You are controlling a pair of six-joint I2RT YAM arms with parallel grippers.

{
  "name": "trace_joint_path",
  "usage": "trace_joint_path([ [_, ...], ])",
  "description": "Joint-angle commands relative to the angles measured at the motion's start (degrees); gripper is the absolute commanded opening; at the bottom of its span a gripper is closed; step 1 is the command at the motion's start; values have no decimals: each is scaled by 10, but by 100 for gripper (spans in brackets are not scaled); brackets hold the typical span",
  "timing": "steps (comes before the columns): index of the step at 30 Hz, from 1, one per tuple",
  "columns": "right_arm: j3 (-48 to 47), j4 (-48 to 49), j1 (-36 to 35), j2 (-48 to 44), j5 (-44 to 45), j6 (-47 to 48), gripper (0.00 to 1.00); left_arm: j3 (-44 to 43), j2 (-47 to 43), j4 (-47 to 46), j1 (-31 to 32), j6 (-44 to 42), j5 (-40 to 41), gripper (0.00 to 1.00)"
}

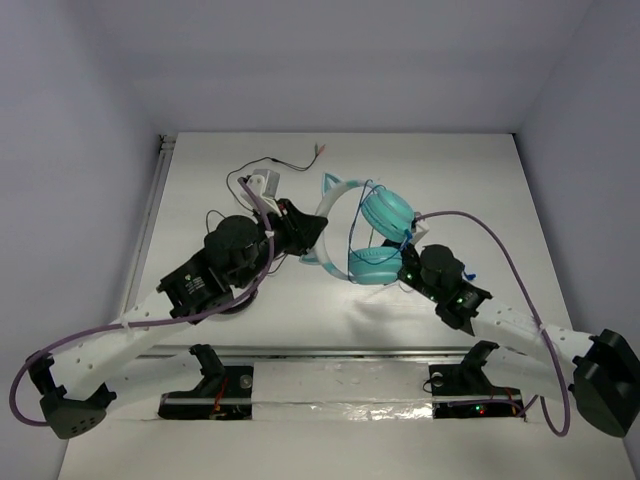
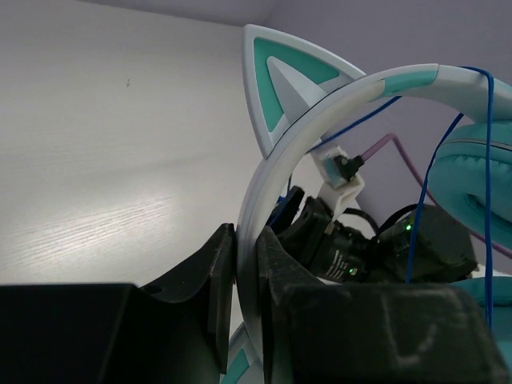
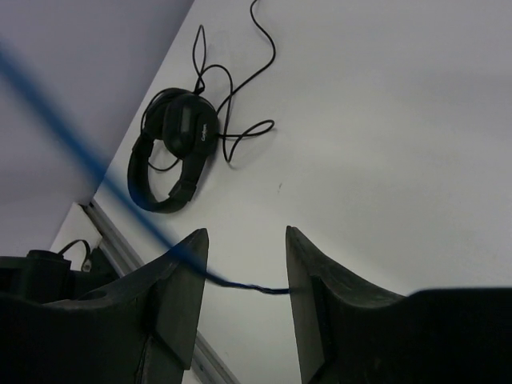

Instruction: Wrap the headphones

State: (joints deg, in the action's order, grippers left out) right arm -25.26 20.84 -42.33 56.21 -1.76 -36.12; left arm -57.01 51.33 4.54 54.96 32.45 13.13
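At the near edge, two arm bases (image 1: 220,380) bolted by a metal rail (image 1: 340,352) on the white table (image 1: 480,180). Purple cables (image 1: 480,225) arching off both arms.

Further in on the left side, left gripper (image 2: 246,280) clenched on the pale headband (image 2: 320,112) of the teal headphones (image 1: 375,235), fingers (image 2: 216,296) pressed flat against either face of the band. Headphones upright in that grip near the middle of the table, between the two grippers, cat ear (image 2: 280,80) pointing up in the left wrist view.

On the right side, right gripper (image 3: 242,276) released, jaws parted, just beside the lower cup (image 1: 372,265). Thin blue cord (image 3: 240,282) running across the gap between those jaws, not pinched. More of the same cord looped over the headband and round the upper cup (image 1: 388,210).

Past the right fingers, a black pair of headphones (image 3: 172,152) lying flat on the table near its edge, black lead (image 3: 240,136) curled beside it.

Farthest back, a thin black wire (image 1: 285,165) with a reddish tip, loose on the table, apart from the teal headphones.
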Motion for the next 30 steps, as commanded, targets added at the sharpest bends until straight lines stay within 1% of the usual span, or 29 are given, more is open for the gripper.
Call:
trace_joint_path([
  [1,12,83,4,10,-13,-5,49,-62,-4,-63,-10,18,1,0],
  [5,6,85,4,33,-26,-1,48,-86,3,-53,-16,19,20,0],
  [12,18,143,4,91,-82,-10,48,-123,16,-54,-28,18,17,0],
  [16,19,134,4,102,-83,-20,48,-150,21,-49,-28,11,30,0],
  [18,36,133,4,104,-84,-34,49,-167,30,-46,-33,-4,44,0],
  [21,54,117,4,107,-83,-52,49,-192,51,-46,-57,-16,51,0],
  [24,70,102,4,97,-84,-68,49,-208,76,-46,-84,-17,38,0],
  [25,72,97,-1,93,-85,-70,48,-211,89,-46,-103,-16,31,0],
  [26,75,93,-1,90,-87,-73,31,-213,96,-46,-112,-16,30,0],
  [27,77,79,-1,87,-97,-73,18,-215,102,-46,-121,-13,30,0],
  [29,77,61,-12,80,-101,-71,2,-216,123,-50,-143,-12,36,0],
  [30,78,42,-12,66,-108,-70,0,-216,130,-51,-148,-13,45,0],
])
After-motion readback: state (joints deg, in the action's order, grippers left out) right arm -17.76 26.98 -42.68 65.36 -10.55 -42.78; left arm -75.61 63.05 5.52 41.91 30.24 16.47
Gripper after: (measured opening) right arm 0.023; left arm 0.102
